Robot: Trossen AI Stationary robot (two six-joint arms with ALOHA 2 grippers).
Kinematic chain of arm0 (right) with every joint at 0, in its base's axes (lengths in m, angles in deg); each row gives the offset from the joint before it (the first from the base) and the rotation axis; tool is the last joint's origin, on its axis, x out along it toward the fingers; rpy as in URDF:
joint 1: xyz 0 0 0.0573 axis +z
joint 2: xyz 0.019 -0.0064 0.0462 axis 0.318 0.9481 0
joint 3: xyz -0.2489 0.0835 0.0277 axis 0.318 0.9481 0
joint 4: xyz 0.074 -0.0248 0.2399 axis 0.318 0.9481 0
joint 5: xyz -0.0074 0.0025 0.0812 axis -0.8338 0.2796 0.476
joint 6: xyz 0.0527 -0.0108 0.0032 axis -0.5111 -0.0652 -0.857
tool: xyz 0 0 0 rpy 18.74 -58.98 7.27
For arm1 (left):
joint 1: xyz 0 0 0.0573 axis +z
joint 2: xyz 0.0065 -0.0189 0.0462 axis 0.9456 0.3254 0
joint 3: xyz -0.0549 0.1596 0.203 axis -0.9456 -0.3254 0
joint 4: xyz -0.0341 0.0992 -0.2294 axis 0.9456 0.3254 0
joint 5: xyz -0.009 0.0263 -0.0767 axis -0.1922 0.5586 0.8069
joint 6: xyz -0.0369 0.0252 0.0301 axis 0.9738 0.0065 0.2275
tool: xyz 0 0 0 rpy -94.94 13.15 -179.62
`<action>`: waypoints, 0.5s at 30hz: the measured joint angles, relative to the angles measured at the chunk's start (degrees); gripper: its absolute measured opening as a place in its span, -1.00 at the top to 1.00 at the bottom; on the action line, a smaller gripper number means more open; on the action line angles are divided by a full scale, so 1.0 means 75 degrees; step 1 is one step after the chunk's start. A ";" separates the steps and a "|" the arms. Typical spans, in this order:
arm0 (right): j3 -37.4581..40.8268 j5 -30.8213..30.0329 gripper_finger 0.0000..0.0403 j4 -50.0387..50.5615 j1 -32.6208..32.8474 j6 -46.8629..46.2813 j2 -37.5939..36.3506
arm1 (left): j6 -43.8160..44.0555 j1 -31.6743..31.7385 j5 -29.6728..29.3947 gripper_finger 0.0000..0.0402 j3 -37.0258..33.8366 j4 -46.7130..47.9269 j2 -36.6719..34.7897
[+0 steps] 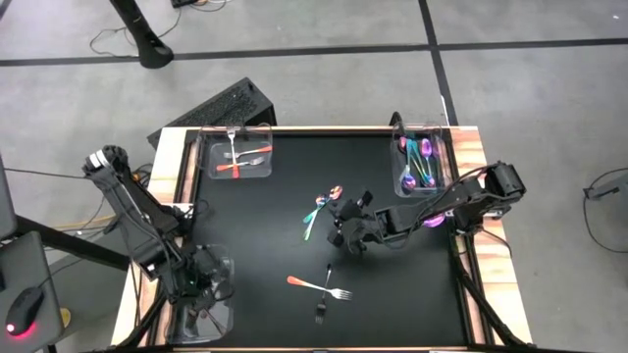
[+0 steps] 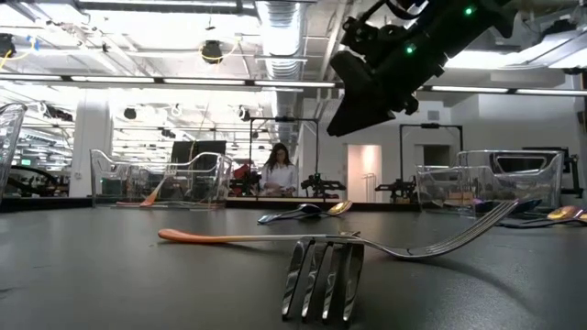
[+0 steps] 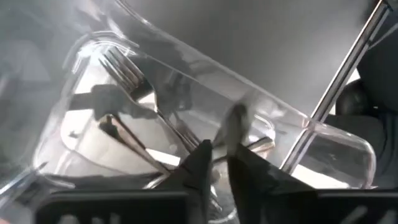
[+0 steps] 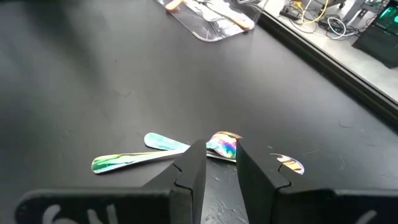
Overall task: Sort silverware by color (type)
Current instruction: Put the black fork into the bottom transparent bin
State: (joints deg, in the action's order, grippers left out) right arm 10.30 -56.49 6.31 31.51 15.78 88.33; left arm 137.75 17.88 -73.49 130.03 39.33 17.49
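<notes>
My left gripper (image 3: 222, 155) points down into the clear near-left bin (image 1: 228, 267), its fingers a narrow gap apart. Dark forks (image 3: 127, 74) lie in that bin. A blurred dark piece (image 3: 233, 124) shows just past the fingertips. My right gripper (image 4: 221, 163) hangs open above the table's middle, with nothing between its fingers. On the mat under it lie iridescent pieces (image 4: 143, 155), one spoon bowl (image 4: 224, 144) showing through the gap. An orange-handled fork (image 1: 312, 285) and a dark fork (image 1: 324, 302) lie crossed near the front. My left gripper has the blurred dark piece right at its fingertips (image 3: 200, 155), over the bin. Whether the fingers touch it, I cannot tell.
A clear bin (image 1: 208, 169) at the far left holds orange-handled pieces. Another clear bin (image 1: 448, 162) at the far right holds iridescent ones. Bare black mat (image 1: 255, 235) lies between the bins. Beyond the table the room shows a person far off.
</notes>
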 joint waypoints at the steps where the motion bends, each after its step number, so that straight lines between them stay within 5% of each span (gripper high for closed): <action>1: 0.0000 0.0002 0.46 0.0003 0.0000 -0.0003 0.0000 | 0.0008 0.0002 0.0040 0.78 -0.0137 -0.0191 -0.0021; 10: 0.0000 0.0023 0.46 0.0023 -0.0050 0.0034 0.0003 | 0.0888 0.0063 0.1011 0.11 -0.0528 0.0418 -0.0038; 15: 0.0000 0.0015 0.46 0.0364 -0.0106 0.0012 0.0004 | 0.1286 0.0287 0.0551 -0.02 0.0056 0.1254 -0.0345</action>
State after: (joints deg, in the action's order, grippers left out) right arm 10.30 -56.38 9.04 30.72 15.88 88.36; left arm 147.39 20.04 -69.36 130.46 48.74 14.91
